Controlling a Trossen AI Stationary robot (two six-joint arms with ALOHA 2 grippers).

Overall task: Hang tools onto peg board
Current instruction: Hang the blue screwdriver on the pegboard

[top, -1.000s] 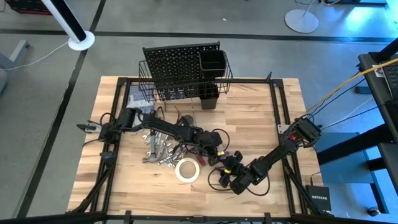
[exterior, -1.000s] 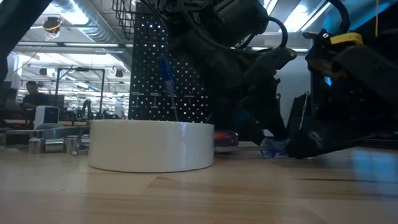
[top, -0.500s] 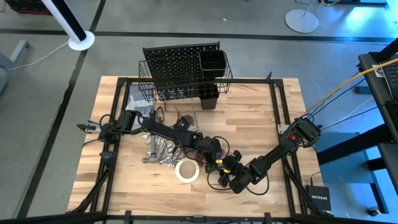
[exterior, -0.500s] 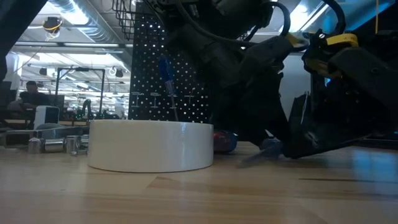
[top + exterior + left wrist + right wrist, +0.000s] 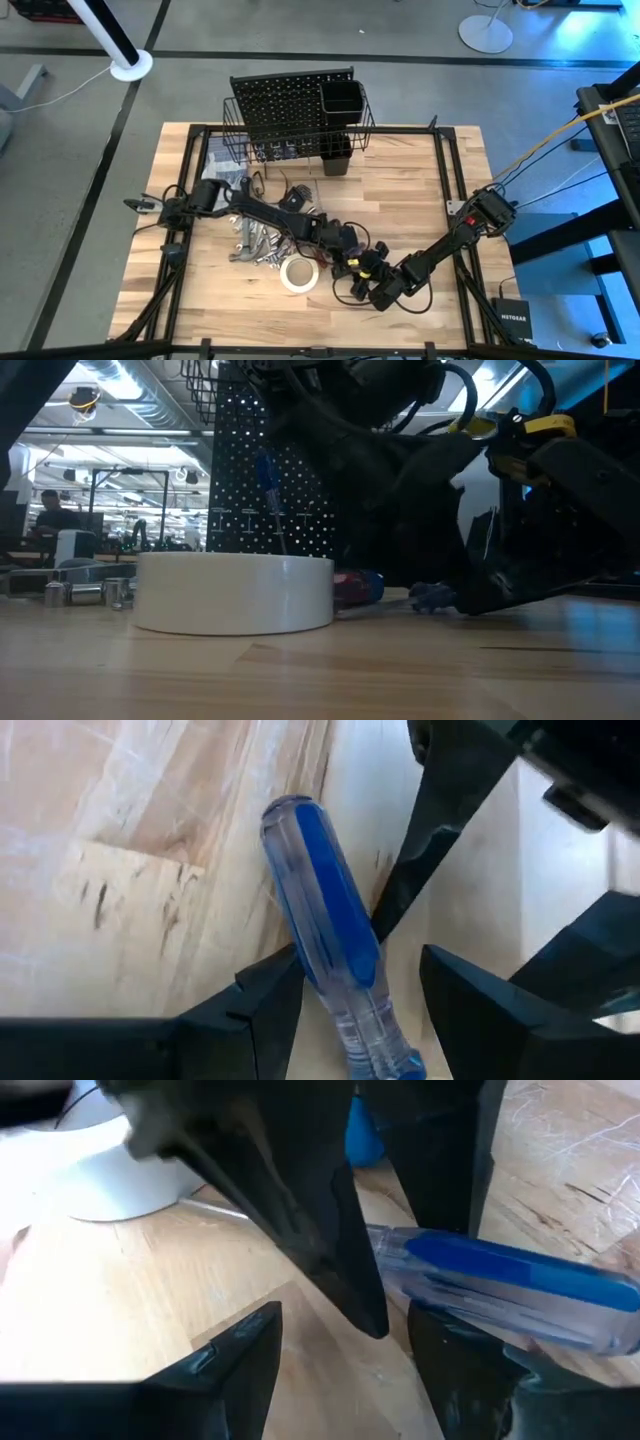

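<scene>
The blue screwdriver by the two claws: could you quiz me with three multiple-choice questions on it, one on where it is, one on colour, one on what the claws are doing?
1. Where is the blue screwdriver?
A. lying on the table
B. hung on the peg board
C. inside the tape roll

2. What colour is the tape roll?
A. red
B. white
C. green

3. How does the left gripper stand?
A. shut, far from the screwdriver
B. open, fingers either side of the handle
C. gripping the tape roll

Answers: 1 A, it lies flat on the wood. 2 B, white in both wide views. 3 B, the left wrist view shows a finger on each side of it.
</scene>
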